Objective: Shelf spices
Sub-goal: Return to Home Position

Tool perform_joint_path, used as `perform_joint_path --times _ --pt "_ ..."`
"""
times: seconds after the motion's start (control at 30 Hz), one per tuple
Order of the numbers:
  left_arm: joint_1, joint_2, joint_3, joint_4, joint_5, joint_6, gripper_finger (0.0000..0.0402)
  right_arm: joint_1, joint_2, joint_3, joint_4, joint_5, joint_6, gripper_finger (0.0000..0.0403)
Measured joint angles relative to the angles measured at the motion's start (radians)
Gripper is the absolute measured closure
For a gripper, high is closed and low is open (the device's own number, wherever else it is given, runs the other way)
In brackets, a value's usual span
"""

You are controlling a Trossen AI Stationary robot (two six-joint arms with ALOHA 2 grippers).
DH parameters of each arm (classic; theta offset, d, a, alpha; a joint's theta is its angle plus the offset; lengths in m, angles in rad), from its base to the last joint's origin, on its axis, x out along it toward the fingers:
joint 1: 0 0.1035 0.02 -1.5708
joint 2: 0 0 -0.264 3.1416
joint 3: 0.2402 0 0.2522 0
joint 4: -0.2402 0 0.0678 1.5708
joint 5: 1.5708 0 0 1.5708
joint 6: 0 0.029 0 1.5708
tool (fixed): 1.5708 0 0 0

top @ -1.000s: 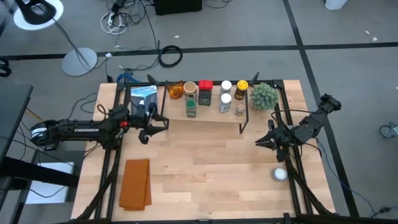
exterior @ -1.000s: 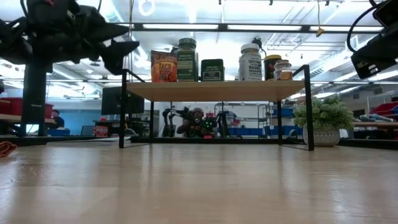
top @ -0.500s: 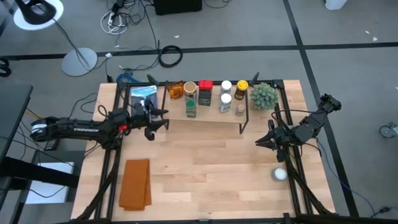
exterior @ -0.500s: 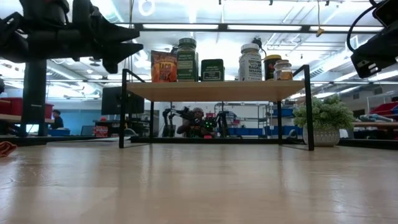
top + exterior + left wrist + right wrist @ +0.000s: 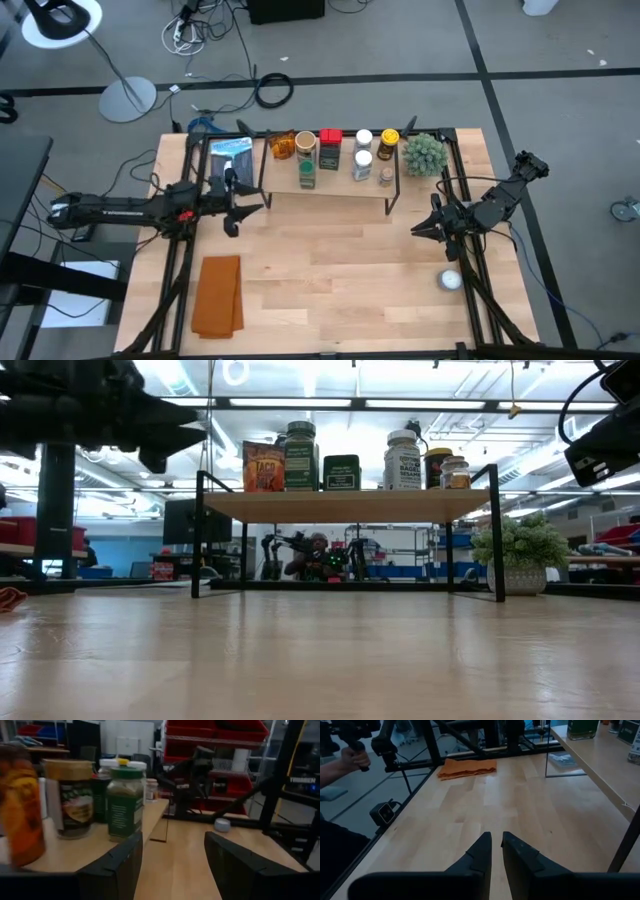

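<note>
- Left gripper (image 5: 248, 204) hangs over the left side of the table (image 5: 340, 270), just off the left end of the shelf (image 5: 345, 192). Its wrist view shows the fingers spread wide with nothing between them.
- Right gripper (image 5: 418, 228) sits out by the right edge of the table, fingers pretty much pinched together, holding nothing.
- The spices (image 5: 329, 157) are all up on the shelf board in two loose rows. The amber jar (image 5: 282, 146), red tin (image 5: 330, 137) and yellow-lidded jar (image 5: 389, 137) are along the back, and the green-lidded jar (image 5: 307, 178) is nearer the front.
- The little plant (image 5: 424, 153) is just off the shelf's right end.
- The orange cloth (image 5: 218, 293) lies near the front left, and a white dome thing (image 5: 450, 280) is down by the right arm.
</note>
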Motion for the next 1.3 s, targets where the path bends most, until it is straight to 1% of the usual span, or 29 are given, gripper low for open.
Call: perform_joint_path --times 0.1,0.2,0.4,0.47,0.6,0.8,0.93,1.1,1.3 --pt "-0.011 -0.129 0.000 -0.093 -0.040 0.000 0.0183 0.000 0.000 0.000 0.001 0.000 -0.006 0.0355" --pt "-0.040 -0.221 -0.010 -0.142 -0.097 -0.003 0.0183 0.000 0.000 0.000 0.002 0.000 -0.007 0.0355" --pt "-0.117 -0.285 -0.123 -0.129 -0.148 -0.021 0.0183 0.000 0.000 0.000 0.002 0.000 -0.008 0.0355" --pt "-0.125 -0.297 -0.122 -0.131 -0.162 -0.013 0.0183 0.000 0.000 0.000 0.003 0.000 -0.008 0.0355" --pt "-0.126 -0.334 -0.122 -0.125 -0.125 0.042 0.0183 0.000 0.000 0.000 0.005 0.000 -0.008 0.0355" --pt "-0.129 -0.405 -0.122 -0.228 0.016 0.031 0.0183 0.000 0.000 0.000 0.005 -0.001 -0.008 0.0355" --pt "-0.129 -0.409 -0.122 -0.275 0.021 0.029 0.0183 0.000 0.000 0.000 0.004 -0.001 -0.012 0.0355" --pt "-0.129 -0.409 -0.122 -0.336 -0.008 0.014 0.0183 0.000 0.000 0.000 0.005 -0.001 -0.015 0.0355" --pt "-0.129 -0.409 -0.122 -0.348 -0.004 -0.017 0.0183 0.000 0.000 0.000 0.006 -0.001 -0.015 0.0355"
